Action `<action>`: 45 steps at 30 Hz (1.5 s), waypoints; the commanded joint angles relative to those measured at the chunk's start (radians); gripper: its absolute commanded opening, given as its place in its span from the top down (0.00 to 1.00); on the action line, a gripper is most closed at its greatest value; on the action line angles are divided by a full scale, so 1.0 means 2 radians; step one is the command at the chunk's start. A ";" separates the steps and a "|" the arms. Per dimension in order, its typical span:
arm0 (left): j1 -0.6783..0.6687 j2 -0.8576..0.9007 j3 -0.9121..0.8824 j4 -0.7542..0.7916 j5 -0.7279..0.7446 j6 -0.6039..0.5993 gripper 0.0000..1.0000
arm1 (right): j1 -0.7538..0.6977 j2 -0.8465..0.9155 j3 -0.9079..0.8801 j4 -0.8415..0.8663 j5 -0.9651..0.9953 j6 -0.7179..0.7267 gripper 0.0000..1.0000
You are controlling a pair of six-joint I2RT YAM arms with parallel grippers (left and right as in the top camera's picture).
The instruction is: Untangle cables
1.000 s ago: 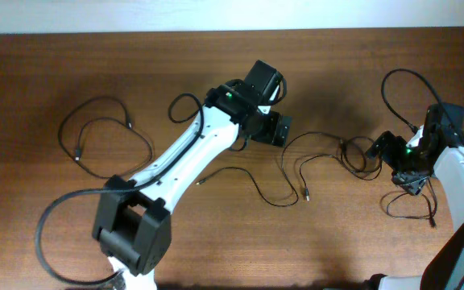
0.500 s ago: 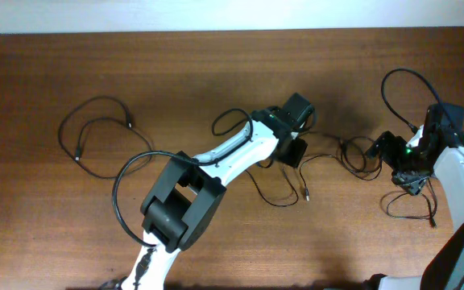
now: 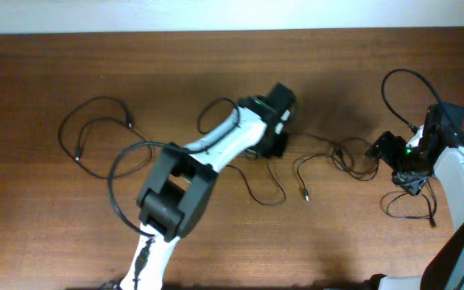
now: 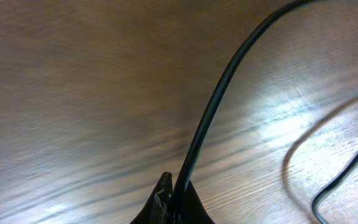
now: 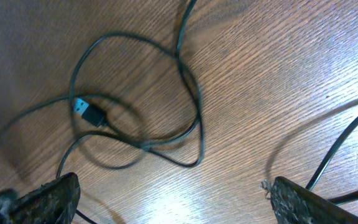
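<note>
The left gripper [image 4: 171, 202] is clamping its jaws on one of the cables [image 4: 213, 112], probably to draw that strand out of the tangle. The right gripper [image 5: 176, 202] is hovering with jaws wide apart above the looped clump [image 5: 138, 118] on the table [image 5: 278, 74], holding nothing.

3 thin blk cables [image 4: 209, 115], 2 robot arms [image 3: 216, 149]; 1 table [image 3: 55, 225]

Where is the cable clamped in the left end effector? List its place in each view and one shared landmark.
Overhead: the clamped cable runs right from the left end effector, centre frame.
Left wrist: it rises from bottom centre to top right.
Right wrist: loose loops show; whether it is among them I cannot tell.
Shared landmark: the wooden table.
</note>
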 commanded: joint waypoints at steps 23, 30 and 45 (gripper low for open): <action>0.208 -0.365 0.054 0.070 0.024 0.033 1.00 | -0.003 -0.004 0.005 0.000 -0.001 -0.002 0.02; 0.208 -0.365 0.054 0.060 0.025 0.033 1.00 | -0.003 -0.004 0.005 0.000 -0.001 -0.002 0.02; 0.208 -0.365 0.054 0.037 0.025 -0.024 1.00 | -0.003 -0.004 0.005 0.011 -0.120 0.038 0.02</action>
